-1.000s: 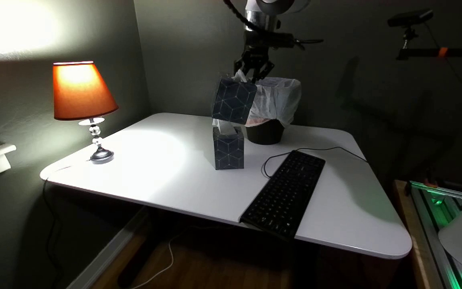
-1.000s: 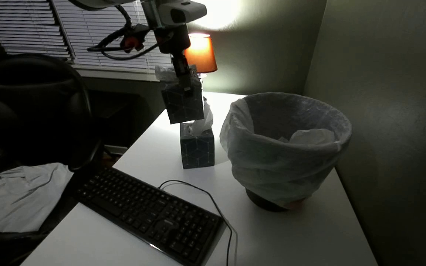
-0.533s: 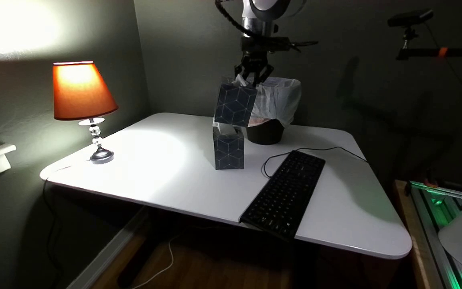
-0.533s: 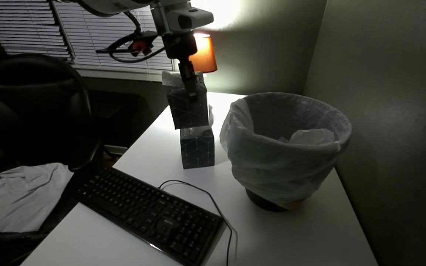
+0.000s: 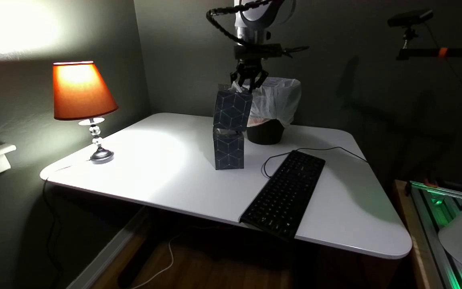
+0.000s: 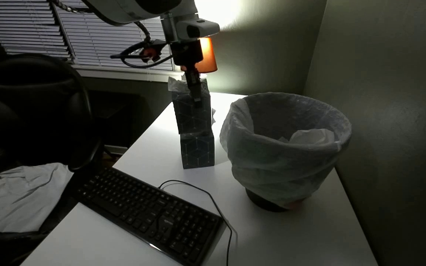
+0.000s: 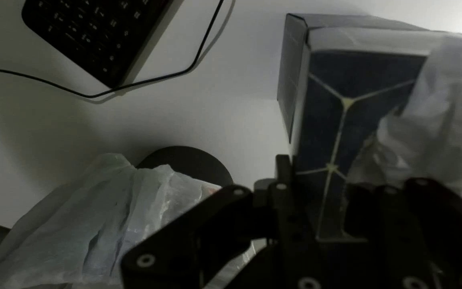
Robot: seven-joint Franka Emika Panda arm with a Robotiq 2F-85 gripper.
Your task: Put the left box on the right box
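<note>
Jaws pinch the upper box [image 5: 233, 111] near its top, over the lower box [image 5: 229, 153] (prob. so base can land w/o hindrance).

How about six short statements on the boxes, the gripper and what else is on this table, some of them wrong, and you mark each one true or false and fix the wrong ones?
1. The gripper holds the upper box. True.
2. The lower box stands on the table. True.
3. The two boxes are side by side. False: the upper box is over the lower box.
4. One end of the keyboard sticks out past the table's edge. True.
5. No light is on. False: the lamp glows.
6. Only boxes and a keyboard are on the table. False: the wastebasket stands there too.
</note>
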